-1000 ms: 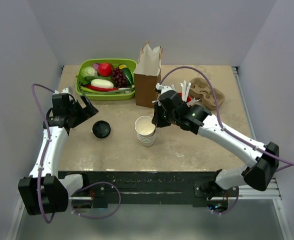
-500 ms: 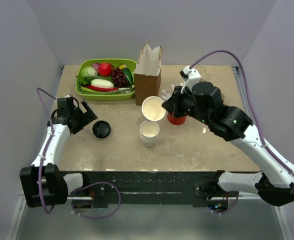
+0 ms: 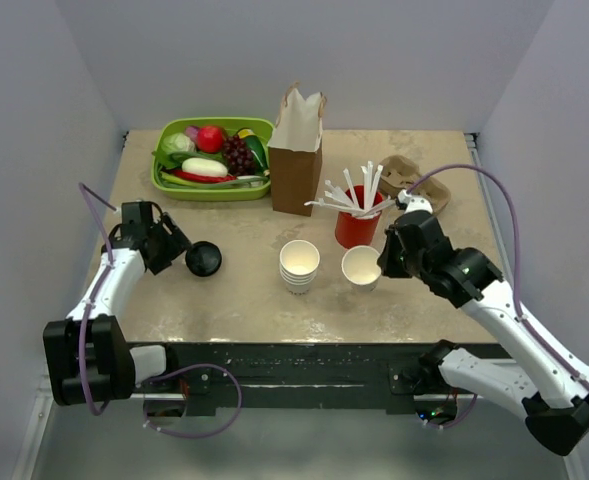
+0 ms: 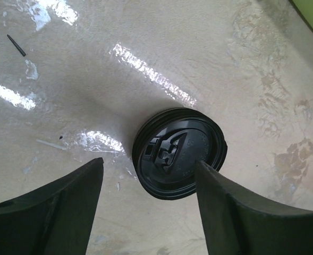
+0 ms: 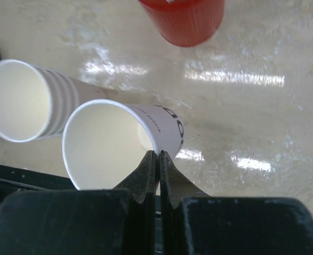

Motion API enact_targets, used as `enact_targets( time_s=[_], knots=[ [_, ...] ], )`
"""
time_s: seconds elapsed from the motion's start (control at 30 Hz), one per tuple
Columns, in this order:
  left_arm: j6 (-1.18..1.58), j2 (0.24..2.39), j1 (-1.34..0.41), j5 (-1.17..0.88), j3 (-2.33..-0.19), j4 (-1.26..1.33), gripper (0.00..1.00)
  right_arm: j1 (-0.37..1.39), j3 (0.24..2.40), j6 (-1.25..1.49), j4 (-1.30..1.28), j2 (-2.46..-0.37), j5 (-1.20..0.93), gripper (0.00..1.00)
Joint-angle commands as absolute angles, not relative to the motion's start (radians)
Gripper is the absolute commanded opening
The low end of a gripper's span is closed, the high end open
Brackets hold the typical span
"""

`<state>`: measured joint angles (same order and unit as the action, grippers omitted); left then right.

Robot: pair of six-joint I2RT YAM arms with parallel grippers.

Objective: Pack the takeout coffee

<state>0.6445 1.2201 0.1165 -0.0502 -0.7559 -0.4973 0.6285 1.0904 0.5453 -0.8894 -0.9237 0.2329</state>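
Observation:
No lidded cup is in view. A single lidless white paper cup (image 3: 361,266) is held in the air just right of the stack of white cups (image 3: 299,262). My right gripper (image 3: 382,262) is shut on its right rim wall. In the right wrist view the jaws (image 5: 157,154) pinch the cup wall (image 5: 108,143), with the stack (image 5: 23,101) to its left. A loose black sip lid (image 3: 203,259) lies flat on the table at the left. My left gripper (image 3: 174,247) is open just left of it. In the left wrist view the lid (image 4: 178,153) lies ahead between the open fingers (image 4: 148,164).
An open brown paper bag (image 3: 296,150) stands at the back centre. A green tray (image 3: 169,185) of toy food is at the back left. A red cup (image 3: 354,228) of white stirrers stands behind the held cup. A brown cup carrier (image 3: 414,180) lies at the back right.
My right gripper lifted one cup off the stack, carried it right and is lowering it beside the stack. My left gripper moved down and right toward the black lid.

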Motion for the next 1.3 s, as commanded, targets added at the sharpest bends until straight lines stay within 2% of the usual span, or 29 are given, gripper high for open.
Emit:
enact_targets(
  time_s=[0.0,0.17,0.4,0.73,0.8,0.97,1.17,1.2,1.23,1.27],
  knots=[
    [0.647,1.233,0.110,-0.043,-0.756,-0.457,0.68,0.611,0.971,0.630,-0.750,-0.902,0.267,0.00],
    [0.644,1.241,0.106,-0.041,-0.765,-0.462,0.61,0.604,0.904,0.652,-0.638,-0.931,0.261,0.00],
    [0.646,1.284,0.095,-0.038,-0.758,-0.460,0.40,0.595,0.828,0.673,-0.526,-0.999,0.235,0.00],
    [0.652,1.312,0.089,-0.002,-0.761,-0.471,0.28,0.578,0.828,0.673,-0.517,-1.057,0.262,0.00],
    [0.650,1.318,0.087,-0.002,-0.761,-0.469,0.24,0.577,0.836,0.673,-0.522,-1.063,0.267,0.02],
    [0.649,1.328,0.083,-0.003,-0.765,-0.471,0.22,0.574,0.842,0.673,-0.531,-1.065,0.276,0.07],
    [0.646,1.341,0.080,-0.006,-0.770,-0.463,0.19,0.572,0.854,0.670,-0.551,-1.062,0.291,0.22],
    [0.643,1.344,0.077,-0.014,-0.773,-0.466,0.19,0.571,0.854,0.666,-0.551,-1.058,0.296,0.27],
    [0.641,1.344,0.077,-0.017,-0.775,-0.463,0.18,0.571,0.856,0.667,-0.555,-1.052,0.299,0.42],
    [0.640,1.347,0.078,-0.017,-0.775,-0.462,0.16,0.571,0.862,0.666,-0.558,-1.049,0.304,0.49]
  ],
)
